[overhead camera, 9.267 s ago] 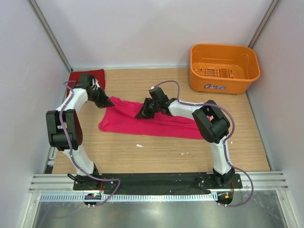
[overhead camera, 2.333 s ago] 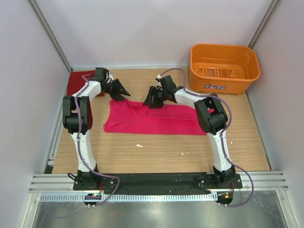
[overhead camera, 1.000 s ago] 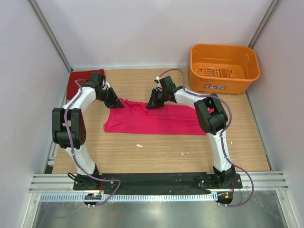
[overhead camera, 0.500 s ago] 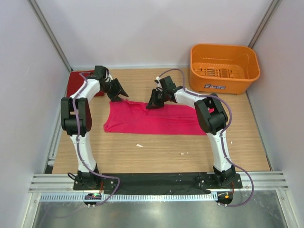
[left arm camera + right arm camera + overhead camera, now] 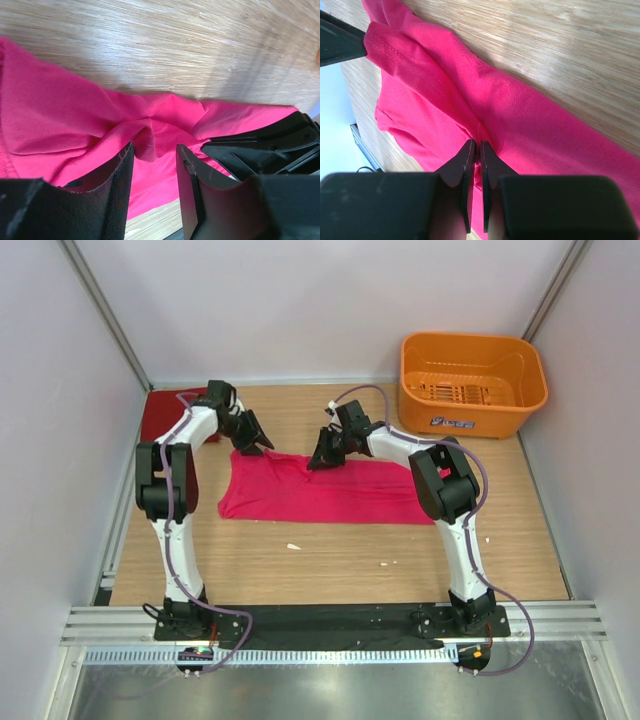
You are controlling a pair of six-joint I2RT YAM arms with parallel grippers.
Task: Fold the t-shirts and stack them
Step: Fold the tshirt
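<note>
- Mid-table, top view: the magenta-pink t-shirt lies spread on the table. Its long axis runs left to right. The near edge is fairly straight, and the far edge is rucked between the two arms.
- Far left corner, top view: the crimson t-shirt is a flat folded piece, partly hidden by the left arm and apart from the pink one.
- Far right corner, top view: the orange basket stands well apart from both shirts.
- Left arm, top view: it rises along the left side and its forearm bends rightward. The left gripper is at the pink shirt's far left corner, pointing down and to the right.
- Right arm, top view: it stretches forward and the forearm folds back leftward. The right gripper is on the shirt's far edge, near the left gripper, pointing down and to the left.
- Left wrist view: the left gripper has its jaws parted and unclenched. Its fingers straddle a raised ridge of pink cloth. The right gripper's black body lies on the cloth to the right.
- Right wrist view: the right gripper has its jaws pressed together on a fold of the pink shirt, and creases run out from the pinch. The left gripper's dark tip is at the upper left, by a stitched hem. Bare wood fills the upper right.
</note>
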